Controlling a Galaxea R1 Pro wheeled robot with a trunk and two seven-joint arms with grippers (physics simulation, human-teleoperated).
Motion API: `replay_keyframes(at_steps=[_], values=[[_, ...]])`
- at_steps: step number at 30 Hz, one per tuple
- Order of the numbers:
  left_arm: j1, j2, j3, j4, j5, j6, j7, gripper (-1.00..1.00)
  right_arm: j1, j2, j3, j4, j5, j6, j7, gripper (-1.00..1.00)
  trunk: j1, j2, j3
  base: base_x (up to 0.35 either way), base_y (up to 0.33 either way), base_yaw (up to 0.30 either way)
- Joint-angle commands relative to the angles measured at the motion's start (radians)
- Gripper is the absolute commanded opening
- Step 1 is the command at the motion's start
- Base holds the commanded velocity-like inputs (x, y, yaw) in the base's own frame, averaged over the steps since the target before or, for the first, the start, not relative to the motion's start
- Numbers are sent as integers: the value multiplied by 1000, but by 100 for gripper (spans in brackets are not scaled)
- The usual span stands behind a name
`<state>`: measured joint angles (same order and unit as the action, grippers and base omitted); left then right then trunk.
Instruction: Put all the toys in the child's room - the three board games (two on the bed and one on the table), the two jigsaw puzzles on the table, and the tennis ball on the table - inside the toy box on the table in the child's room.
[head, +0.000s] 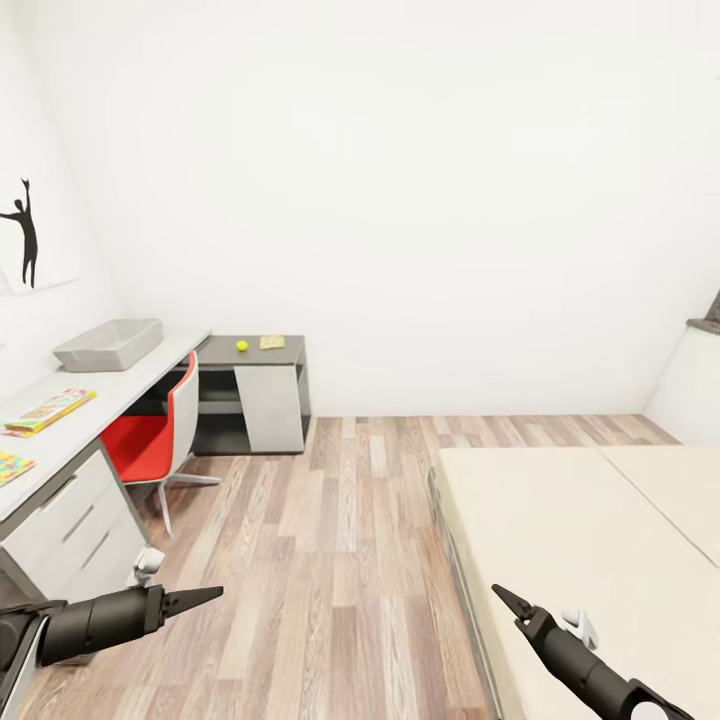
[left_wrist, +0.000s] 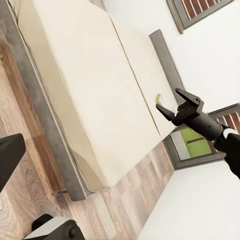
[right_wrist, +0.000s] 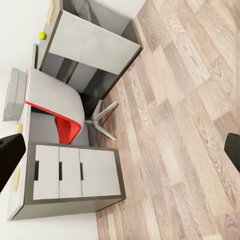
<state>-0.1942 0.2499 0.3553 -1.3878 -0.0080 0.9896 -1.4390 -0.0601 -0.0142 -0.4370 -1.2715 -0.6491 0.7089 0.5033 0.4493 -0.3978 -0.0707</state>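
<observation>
The light-grey toy box (head: 108, 343) stands on the white table (head: 140, 385) by the left wall. A yellow-edged board game (head: 50, 410) and a multicolour jigsaw puzzle (head: 12, 466) lie nearer on that top. On the lower dark cabinet sit the tennis ball (head: 242, 345) and a second flat yellowish puzzle (head: 272, 342). The beige bed (head: 580, 520) is at the right. A small green-edged flat thing (left_wrist: 159, 97) lies on its far mattress section, partly behind my right gripper (left_wrist: 172, 104). My left gripper (head: 205, 597) and right gripper (head: 510, 600) hang open and empty, the left over the floor and the right over the bed's edge, far from the toys.
A red-and-white swivel chair (head: 160, 440) is pushed in at the table, beside white drawers (head: 75, 525). Wood-plank floor (head: 340, 540) runs between table and bed. A black silhouette picture (head: 25, 235) hangs on the left wall.
</observation>
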Motion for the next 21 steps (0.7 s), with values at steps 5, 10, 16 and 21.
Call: replay_keyframes(at_steps=[5,10,16,21], values=[[-1,0,1,0,-1,11,-4,100,-1,0,-2,0,-3,7,1,100,1,-2,3,0,0,-183],[-1,0,1,0,-1,11,-4,100,-1,0,-2,-1,-3,7,1,100,1,-2,6,-9,0,-86],[-1,0,1,0,0,11,-4,100,-1,0,-2,-1,-3,7,1,100,1,-2,7,-63,0,-26],[-1,0,1,0,0,11,-4,100,-1,0,-2,-1,-3,7,1,100,1,-2,7,-90,0,-7]])
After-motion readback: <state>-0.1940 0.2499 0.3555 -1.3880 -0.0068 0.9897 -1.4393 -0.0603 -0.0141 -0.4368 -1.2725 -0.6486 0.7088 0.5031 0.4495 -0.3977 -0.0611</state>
